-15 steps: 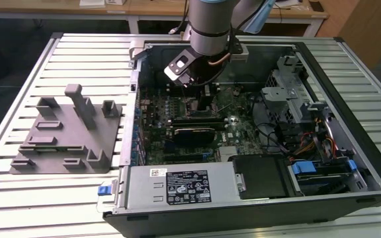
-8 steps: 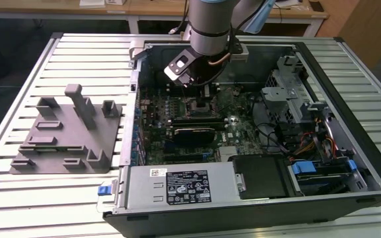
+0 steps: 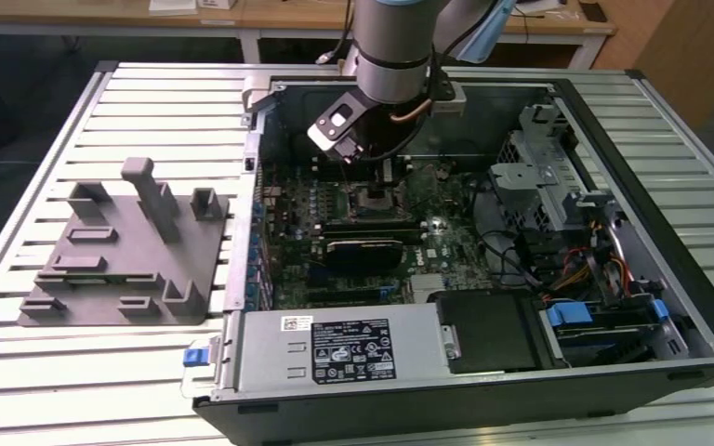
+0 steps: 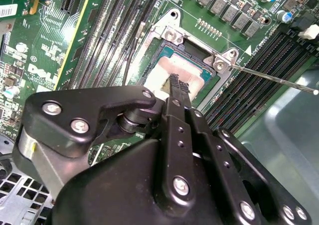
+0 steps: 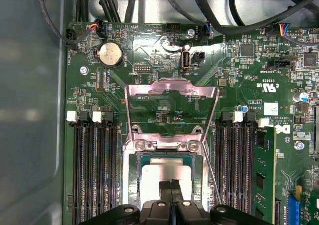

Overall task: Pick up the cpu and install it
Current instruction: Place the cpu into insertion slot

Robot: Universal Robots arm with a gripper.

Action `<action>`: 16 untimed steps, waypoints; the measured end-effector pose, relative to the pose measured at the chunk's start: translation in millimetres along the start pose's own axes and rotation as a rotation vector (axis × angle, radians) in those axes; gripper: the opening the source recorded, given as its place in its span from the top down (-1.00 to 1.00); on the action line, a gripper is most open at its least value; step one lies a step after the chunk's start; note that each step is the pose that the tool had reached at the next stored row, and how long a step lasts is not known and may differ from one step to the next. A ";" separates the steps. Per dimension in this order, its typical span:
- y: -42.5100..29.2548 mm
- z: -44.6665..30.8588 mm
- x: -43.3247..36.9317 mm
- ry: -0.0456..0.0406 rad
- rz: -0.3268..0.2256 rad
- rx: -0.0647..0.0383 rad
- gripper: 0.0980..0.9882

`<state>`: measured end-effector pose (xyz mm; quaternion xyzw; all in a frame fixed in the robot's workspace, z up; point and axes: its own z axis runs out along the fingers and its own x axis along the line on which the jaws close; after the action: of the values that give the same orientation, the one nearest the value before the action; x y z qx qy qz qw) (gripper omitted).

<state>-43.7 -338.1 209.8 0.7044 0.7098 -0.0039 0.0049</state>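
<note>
The cpu (image 5: 152, 175), a pale silvery square, lies flat in the motherboard socket (image 5: 133, 182) inside the open computer case; it also shows in the second wrist view (image 4: 159, 70). The socket's metal load plate (image 5: 172, 91) stands swung open behind it. My gripper (image 5: 170, 185) is directly over the cpu, its two black fingers (image 4: 182, 93) pressed together with their tips at the chip's top face and nothing between them. In the exterior view the gripper (image 3: 376, 177) reaches down into the case above the socket.
Memory slots (image 5: 94, 170) flank the socket on both sides, and a thin socket lever (image 4: 274, 78) sticks out beside it. A grey fixture (image 3: 127, 251) stands on the slatted table at the exterior view's left. The power supply (image 3: 332, 348) and drive cage (image 3: 543, 172) crowd the case.
</note>
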 end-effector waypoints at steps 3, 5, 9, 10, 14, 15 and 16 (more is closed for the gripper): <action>-0.2 0.6 -0.2 0.0002 0.000 -0.010 0.98; -0.2 1.6 -0.5 0.0008 0.000 -0.016 0.98; -0.3 4.8 -0.8 0.0006 0.001 -0.016 0.98; -0.2 5.5 -0.7 0.0006 0.003 -0.016 0.98; -0.2 6.8 -0.8 0.0002 0.027 -0.015 0.98; -0.2 7.0 -0.8 0.0003 0.033 -0.015 0.98; -0.2 7.2 -0.7 0.0002 0.039 -0.015 0.98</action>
<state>-43.9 -338.9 202.6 0.7181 0.6959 0.0016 0.0102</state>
